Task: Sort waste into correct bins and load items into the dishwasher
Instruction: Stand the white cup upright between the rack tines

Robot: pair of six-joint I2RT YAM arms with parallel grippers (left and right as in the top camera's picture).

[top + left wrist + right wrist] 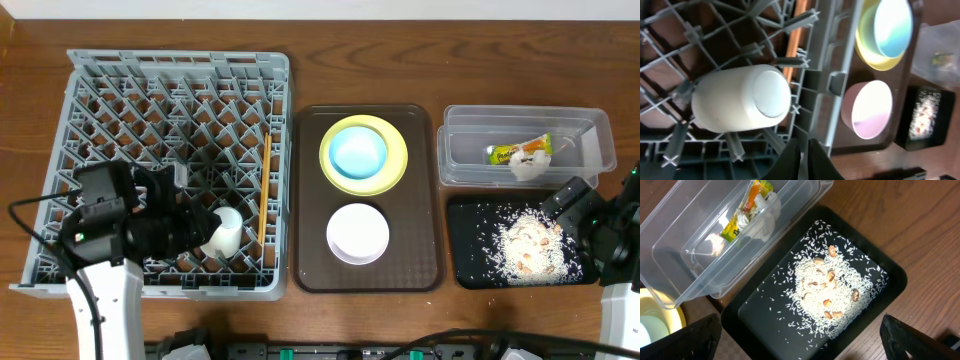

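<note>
**Inspector:** In what state is the left gripper (804,147) found?

**Examiner:** It is found pressed together, with nothing pinched between its fingers. It is positioned over the front part of the dish rack (120,120).

**Inspector:** Where is the white cup (740,97) recorded relative to that gripper?

**Examiner:** The cup is recorded inside the dish rack, near its front wall. It is laid on its side among the pegs, with its base turned toward the wrist camera. It is seen near the closed fingertips but apart from them.

**Inspector:** What else is noted in the dish rack?

**Examiner:** The chopsticks (265,190) are laid along the inside of its right wall.

**Inspector:** And the right gripper (801,330)?

**Examiner:** Its fingers are spread wide and nothing is held. It is positioned well to the right of the dish rack, above the black tray (880,280), in which the rice and beige scraps (822,287) are scattered.

**Inspector:** What of the remaining items?

**Examiner:**
- **Clear tub:** The clear tub (670,245) is also set well to the right of the dish rack. The wrapper (742,215) and the tissue (765,225) are contained in it.
- **Brown tray:** The brown tray (415,250) is placed just beside the dish rack's right wall. The blue bowl (358,150) is carried on the plate (398,160) there, and the white bowl (358,233) is set beside them.
</note>
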